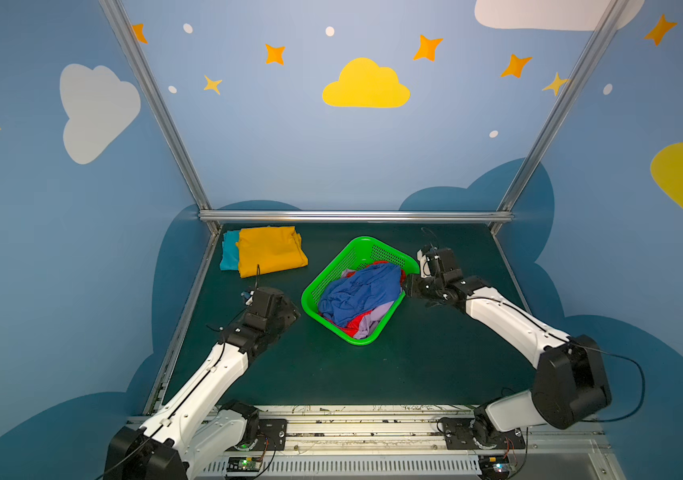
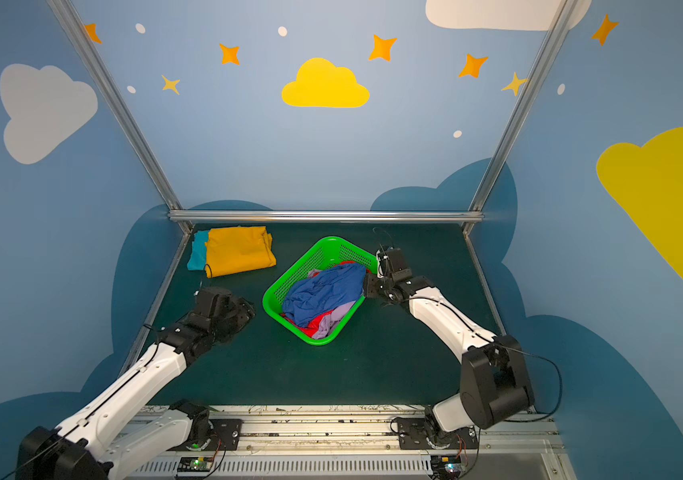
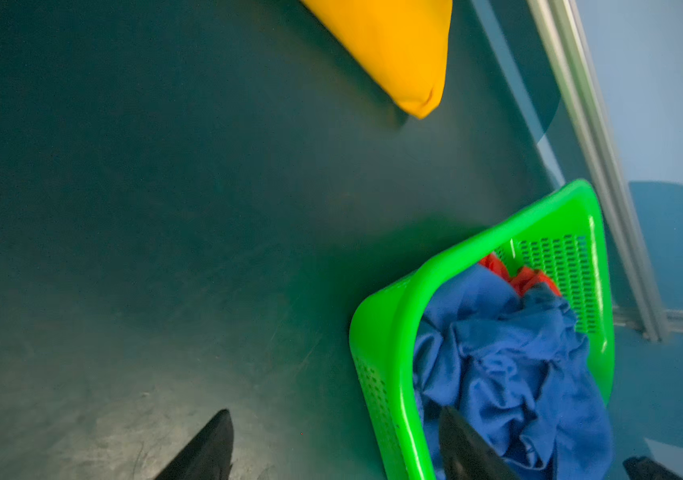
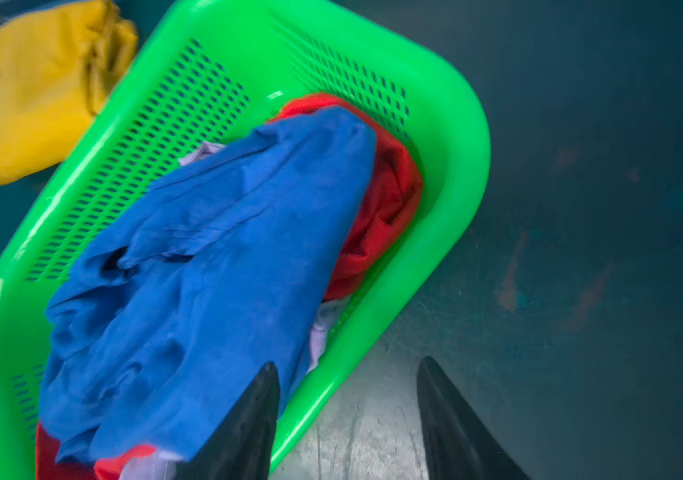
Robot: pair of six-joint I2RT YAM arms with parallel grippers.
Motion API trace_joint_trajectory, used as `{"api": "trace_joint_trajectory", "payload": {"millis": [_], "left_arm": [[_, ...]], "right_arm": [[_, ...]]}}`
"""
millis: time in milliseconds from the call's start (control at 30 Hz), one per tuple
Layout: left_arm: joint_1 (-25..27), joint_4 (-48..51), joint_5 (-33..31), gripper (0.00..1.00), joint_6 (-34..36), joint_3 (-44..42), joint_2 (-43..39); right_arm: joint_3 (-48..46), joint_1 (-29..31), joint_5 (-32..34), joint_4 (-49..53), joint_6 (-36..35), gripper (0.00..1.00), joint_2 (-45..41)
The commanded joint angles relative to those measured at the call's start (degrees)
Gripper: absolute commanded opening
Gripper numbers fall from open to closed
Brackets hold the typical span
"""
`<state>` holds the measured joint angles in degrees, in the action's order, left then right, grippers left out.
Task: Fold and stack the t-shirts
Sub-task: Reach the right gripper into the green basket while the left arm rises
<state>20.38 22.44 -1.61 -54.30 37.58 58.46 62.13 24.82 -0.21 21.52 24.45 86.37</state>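
Over at the green basket (image 1: 356, 245), left gripper (image 3: 335, 411) and right gripper (image 4: 348, 362) both gaped empty, seemingly after the crumpled blue tee (image 1: 358, 291) on top inside. Next needed a pinch and lift, I'd guess.

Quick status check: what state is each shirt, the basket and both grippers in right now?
basket: upright, holding three tees
teal tee: folded, bottom of stack
yellow tee: folded, atop teal tee
blue tee: crumpled, topmost in basket
red tee: crumpled, under blue
lilac tee: crumpled, under blue
left gripper: open, empty
right gripper: open, empty
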Motion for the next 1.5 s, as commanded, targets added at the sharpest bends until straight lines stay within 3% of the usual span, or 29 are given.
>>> {"api": "trace_joint_trajectory", "payload": {"millis": [0,133,267,433,533,600,733,767,867,933,1033,1133,1333,1400,1467], "left_arm": [[2.3,-3.8,0.2,0.77,-2.1,1.2,4.1],[3.8,-6.1,1.1,0.76,-0.8,5.6,11.7],[5.1,-10.0,2.2,0.76,1.0,11.0,21.5],[5.5,-13.5,8.8,0.72,4.8,25.3,38.6],[7.2,-12.4,13.3,0.73,6.7,38.1,48.5],[9.1,-10.8,16.2,0.74,7.9,46.9,54.2],[13.1,-5.2,20.1,0.77,10.5,67.3,66.4],[13.9,-3.6,21.3,0.77,11.0,72.8,69.5],[15.1,0.8,25.2,0.78,11.1,85.6,76.2],[14.8,2.1,26.8,0.78,10.8,89.4,77.3],[13.5,3.2,25.8,0.79,11.7,87.8,73.9],[11.1,1.9,23.0,0.81,12.3,80.1,66.7],[4.1,-3.4,20.0,0.81,10.8,59.2,49.8],[2.1,-3.2,18.7,0.81,11.4,52.7,44.1],[0.2,-3.2,17.4,0.82,12.0,46.1,38.2]], "right_arm": [[4.7,-1.5,1.3,7.4,4.1,0.55,3.9],[10.6,-3.1,1.5,14.3,6.3,0.59,9.3],[11.5,-4.7,0.9,12.9,9.1,0.66,12.8],[7.5,-8.9,-3.2,5.5,17.9,0.47,11.9],[2.1,-11.6,-1.5,-0.1,22.2,0.45,7.0],[0.7,-12.6,1.1,-0.6,22.9,0.54,4.0],[-0.8,-13.7,6.1,1.7,23.4,0.83,-0.8],[-1.4,-13.7,7.5,2.4,23.4,0.98,-1.9],[-3.1,-13.7,9.8,4.5,22.4,0.99,-5.2],[-3.8,-13.4,10.3,6.1,20.3,0.99,-7.9],[-3.6,-10.9,13.1,8.8,14.2,0.98,-11.2],[-2.3,-5.4,16.7,9.2,5.5,0.97,-12.1],[4.1,4.3,15.2,10.6,-12.4,0.74,-3.3],[9.2,5.8,18.0,17.2,-12.5,0.71,2.1],[15.5,6.0,21.6,26.4,-6.7,0.72,8.2]]}}
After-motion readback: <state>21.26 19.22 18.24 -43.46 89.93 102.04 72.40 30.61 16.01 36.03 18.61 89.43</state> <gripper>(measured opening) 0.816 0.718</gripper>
